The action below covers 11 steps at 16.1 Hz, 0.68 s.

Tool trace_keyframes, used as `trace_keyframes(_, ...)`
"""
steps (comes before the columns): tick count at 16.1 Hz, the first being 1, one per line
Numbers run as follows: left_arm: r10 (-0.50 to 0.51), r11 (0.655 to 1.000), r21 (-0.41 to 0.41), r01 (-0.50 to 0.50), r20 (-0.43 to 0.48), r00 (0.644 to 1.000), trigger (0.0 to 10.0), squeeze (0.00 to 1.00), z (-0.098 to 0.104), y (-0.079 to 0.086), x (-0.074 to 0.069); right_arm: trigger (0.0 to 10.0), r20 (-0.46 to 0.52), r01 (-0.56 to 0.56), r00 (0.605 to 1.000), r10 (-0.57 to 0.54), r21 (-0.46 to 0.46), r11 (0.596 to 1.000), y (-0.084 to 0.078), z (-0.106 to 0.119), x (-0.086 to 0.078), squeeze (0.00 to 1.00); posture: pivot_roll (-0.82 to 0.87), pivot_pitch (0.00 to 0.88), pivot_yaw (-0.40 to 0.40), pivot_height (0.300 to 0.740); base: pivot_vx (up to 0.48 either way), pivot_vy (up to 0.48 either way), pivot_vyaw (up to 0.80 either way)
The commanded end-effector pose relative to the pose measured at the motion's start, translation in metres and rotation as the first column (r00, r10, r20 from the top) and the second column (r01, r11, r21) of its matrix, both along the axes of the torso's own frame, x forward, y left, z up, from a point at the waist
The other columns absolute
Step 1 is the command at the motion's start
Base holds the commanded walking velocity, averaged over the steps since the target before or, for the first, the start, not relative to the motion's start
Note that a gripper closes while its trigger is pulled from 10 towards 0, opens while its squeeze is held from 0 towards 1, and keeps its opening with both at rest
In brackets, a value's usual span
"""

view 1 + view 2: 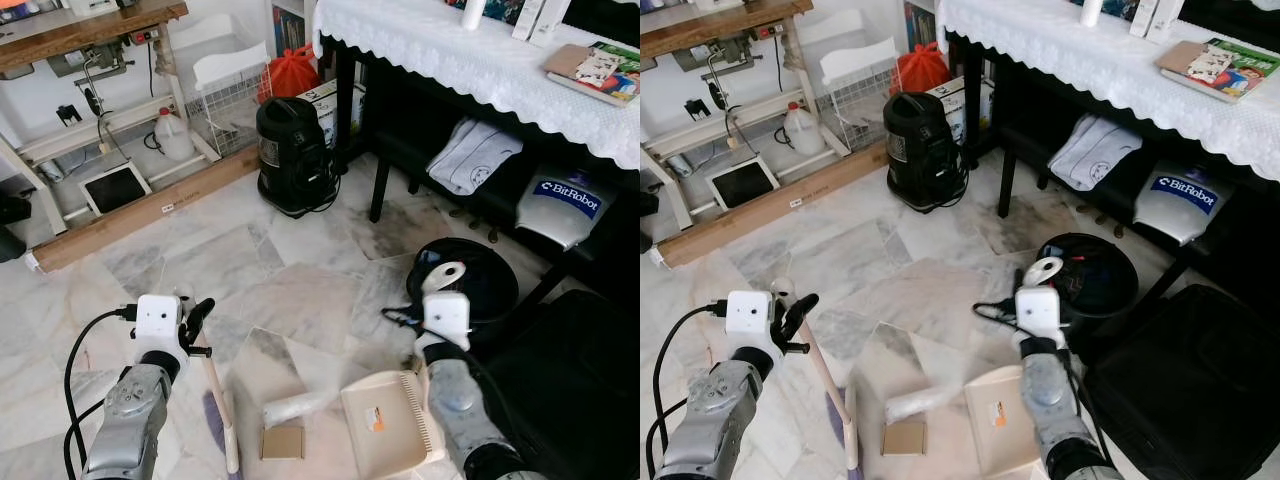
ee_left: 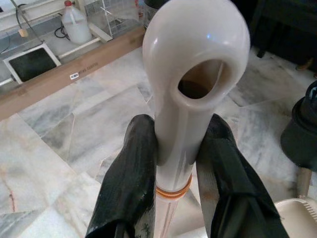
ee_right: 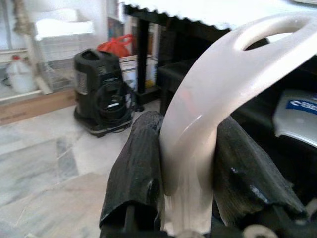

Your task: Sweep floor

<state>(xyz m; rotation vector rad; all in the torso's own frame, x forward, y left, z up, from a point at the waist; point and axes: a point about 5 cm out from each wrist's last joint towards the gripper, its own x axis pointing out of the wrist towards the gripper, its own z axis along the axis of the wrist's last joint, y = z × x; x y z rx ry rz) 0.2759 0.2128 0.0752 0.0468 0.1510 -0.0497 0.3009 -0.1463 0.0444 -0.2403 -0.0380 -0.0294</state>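
The left gripper (image 2: 173, 163) is clenched on the white handle of the broom (image 1: 222, 420), its two black fingers (image 2: 129, 178) pressing the shaft from either side just below the looped end; the shaft slants down across the marble floor (image 1: 250, 270) to a purple brush head at the frame's lower edge. The right gripper (image 3: 185, 163) grasps the curved, slotted handle of the cream dustpan (image 1: 385, 420), whose pan lies flat on the floor with a comb-toothed edge and a small orange label. Taking the dustpan as landmark: a crumpled clear plastic wrapper (image 1: 292, 408) lies just beside it on the robot's left, a square piece of cardboard (image 1: 283, 442) sits near that wrapper on the side closer to the robot, and the broom head is further left. Farther from the robot than the dustpan stands a round black bin (image 1: 475, 275), and well past it a black canister vacuum (image 1: 293, 155) beside the leg of a table (image 1: 440, 50) draped in white lace cloth.
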Motion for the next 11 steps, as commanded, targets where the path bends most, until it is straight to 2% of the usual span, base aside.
trace_keyframes(1,-0.024,0.999,-0.033,0.021,-0.103,0.994,10.0,0.0,-0.019,-0.003,-0.01,10.0,-0.147,-0.008,0.989,0.007,-0.009,1.0,0.001,-0.029,-0.019,0.0,0.02,0.154,0.033,0.74,0.0,0.0,0.0)
trace_keyframes(6,-0.06,0.996,-0.083,0.042,-0.222,0.973,10.0,0.0,-0.033,-0.006,-0.016,10.0,-0.143,-0.019,0.99,0.02,0.005,1.0,0.005,-0.03,-0.02,0.0,0.02,0.157,0.033,0.74,0.0,0.0,0.0)
trace_keyframes(7,-0.076,0.99,-0.138,0.04,-0.268,0.96,10.0,0.0,-0.037,-0.008,-0.016,10.0,-0.139,-0.015,0.99,0.016,0.007,1.0,0.004,-0.028,-0.018,0.0,0.02,0.154,0.031,0.74,0.0,0.0,0.0)
trace_keyframes(9,-0.099,0.982,-0.184,0.046,-0.291,0.951,10.0,0.0,-0.037,-0.01,-0.015,10.0,-0.134,-0.013,0.991,0.014,0.007,1.0,0.004,-0.027,-0.017,0.0,0.02,0.154,0.031,0.74,0.0,0.0,0.0)
trace_keyframes(11,-0.067,0.97,-0.241,-0.008,-0.303,0.951,10.0,0.0,-0.034,-0.004,-0.007,10.0,-0.141,-0.018,0.99,0.018,0.003,1.0,0.004,-0.027,-0.015,0.0,0.01,0.152,0.031,0.74,0.0,0.0,0.0)
